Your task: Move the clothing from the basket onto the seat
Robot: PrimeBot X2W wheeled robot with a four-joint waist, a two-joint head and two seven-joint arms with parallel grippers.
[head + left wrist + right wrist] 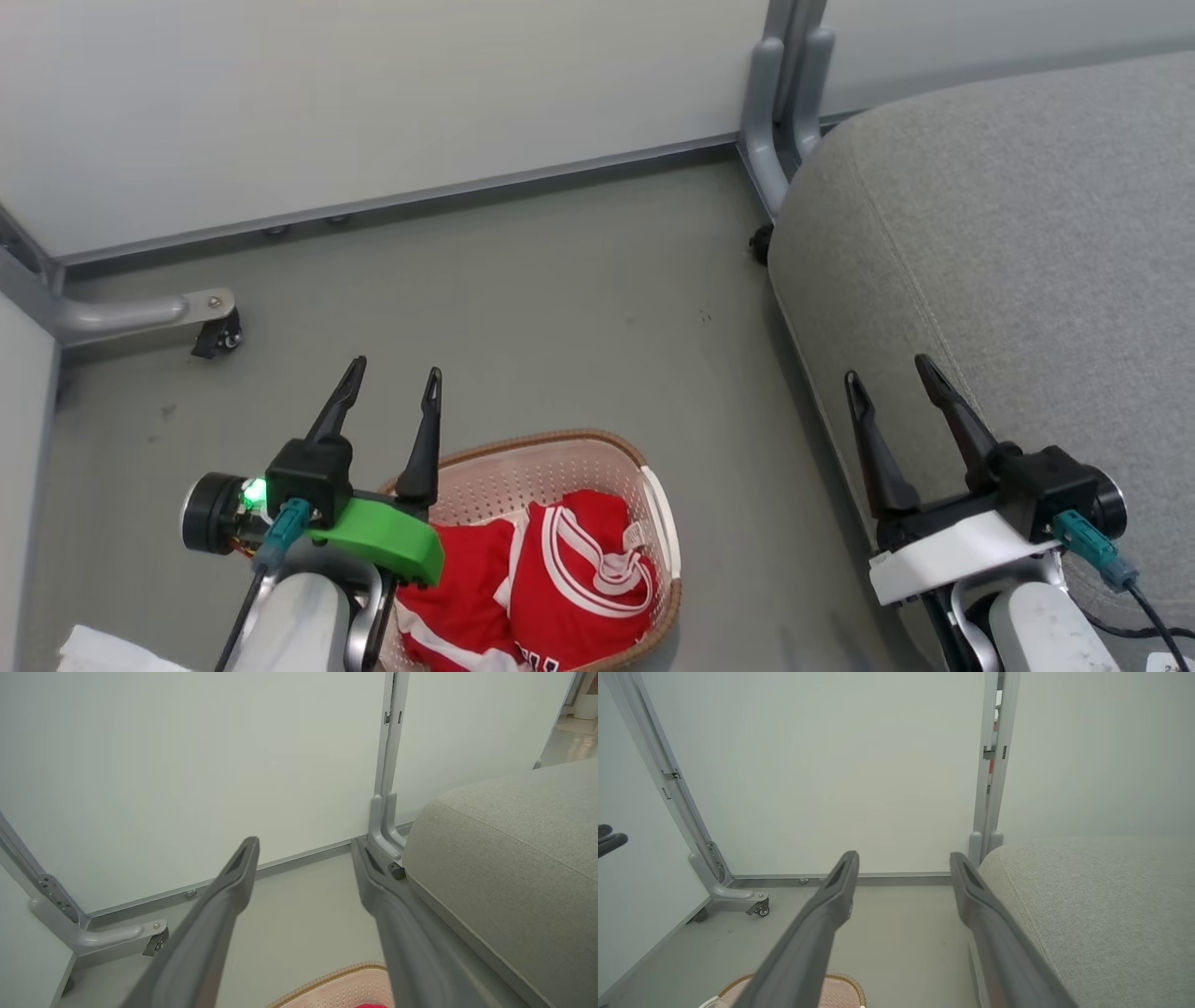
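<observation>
The left tool (395, 371) hangs above the left end of the basket (560, 436), its two dark fingers spread wide and holding nothing. The right tool (888, 371), equally wide open and empty, hovers over the edge of the seat (1027, 233). The clothing (560, 569) lies bunched inside the basket, on the floor (560, 280) near the seat.

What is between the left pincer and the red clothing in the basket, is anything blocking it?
Nothing visible blocks it. The left pincer hangs open by the rim of the basket, and the red clothing lies uncovered inside. Between the basket and the seat there is just floor.
</observation>
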